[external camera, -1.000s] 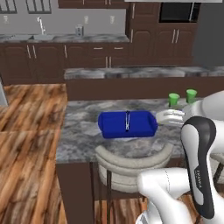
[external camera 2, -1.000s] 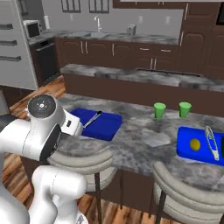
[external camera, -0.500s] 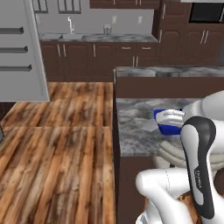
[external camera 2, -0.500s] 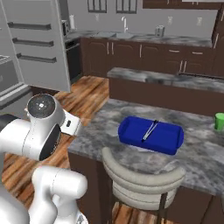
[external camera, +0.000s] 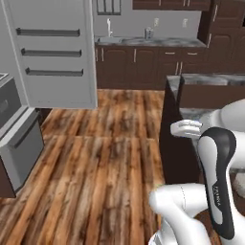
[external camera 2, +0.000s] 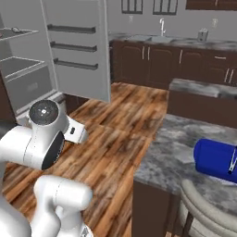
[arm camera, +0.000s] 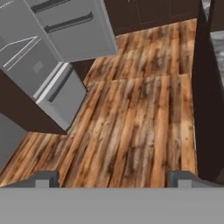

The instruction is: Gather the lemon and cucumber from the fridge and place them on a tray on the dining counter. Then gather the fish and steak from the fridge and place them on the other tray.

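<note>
**Empty-handed, facing the fridge**

While the base looks across the wooden floor (external camera: 105, 158), I have nothing in the pincer (arm camera: 116, 178): in the hand view its two dark tips stand far apart at the bottom with only floorboards between them, so it is spread wide and carrying nothing.

The fridge (external camera 2: 28, 69) stands open at the left of the right base view, its door (external camera: 52, 52) swung out with three dark door racks showing, and its pale-edged shelves are visible inside. I cannot make out a lemon, cucumber, fish or steak on the shelves from here; they are too far and too small to tell.

Ahead of me to the right sits the desk (external camera 2: 171, 148) with its grey marbled top, and one blue tray (external camera 2: 215, 159) rests on it near the edge, beside a stool (external camera 2: 208, 213). Only part of that tray is in frame, with a thin pale streak at the picture's right edge that I cannot identify, so I cannot say what it carries.

My judgement: I am on a fetching leg toward the fridge. How many of the four foods are already delivered I cannot settle from these pictures. At the least, one more pick from the shelves and a drive back to the desk are left.
</note>
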